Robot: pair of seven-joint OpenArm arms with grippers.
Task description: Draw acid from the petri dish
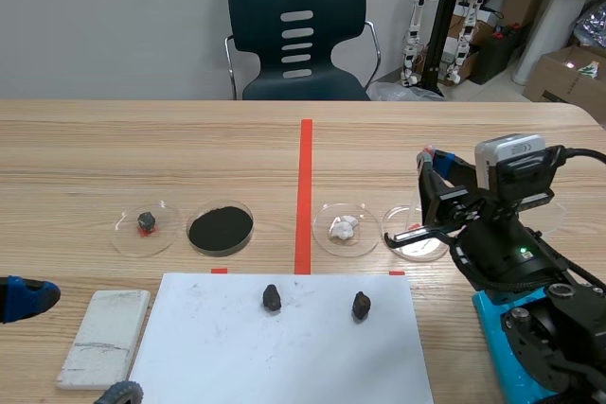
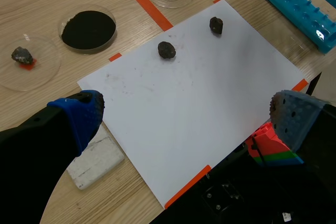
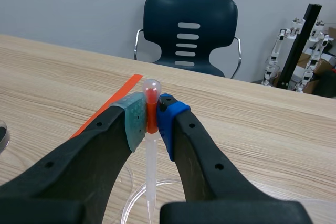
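Right wrist view: your right gripper (image 3: pixel 152 116) held the clear orange-bulbed plastic pipette (image 3: pixel 150 163), stem pointing down at the clear petri dish (image 3: pixel 137 203) directly below.

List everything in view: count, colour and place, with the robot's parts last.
petri dishes: five counted, clear, in a row beyond the paper; one holds a dark stone, one black powder, one white lumps, and one sits below the pipette
paper: one, white, between the arms
stones: two, dark, on the paper
block: one, white, beside the paper on the left arm's side
rack: one, blue, by the right arm
pipette: one, clear with an orange-red bulb, held upright
chair: one, dark teal, at the back
left end effector: open, left of the paper
right end effector: shut on the pipette
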